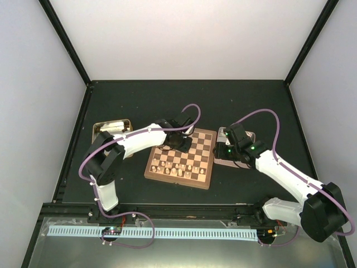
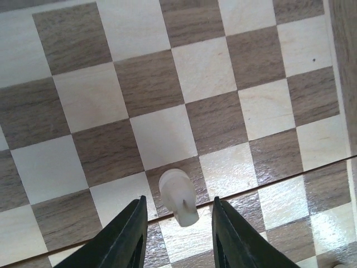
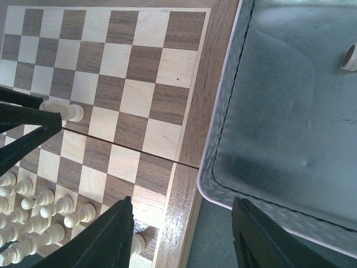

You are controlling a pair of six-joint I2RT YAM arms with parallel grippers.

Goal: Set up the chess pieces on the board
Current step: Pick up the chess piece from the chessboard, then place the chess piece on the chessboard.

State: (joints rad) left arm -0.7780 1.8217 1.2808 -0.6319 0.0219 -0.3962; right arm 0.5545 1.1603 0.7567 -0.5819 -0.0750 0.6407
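Note:
The wooden board lies mid-table. Several pale chess pieces stand in rows at its near side, also seen in the right wrist view as pale pieces. My left gripper hangs low over the board's middle, open, its fingers on either side of one pale piece that stands on a dark square with a gap on both sides. That same piece shows in the right wrist view. My right gripper is open and empty above the board's right border.
A metal tin sits against the board's right edge with one pale piece in its far corner. A second tin lies left of the board behind the left arm. White walls ring the table.

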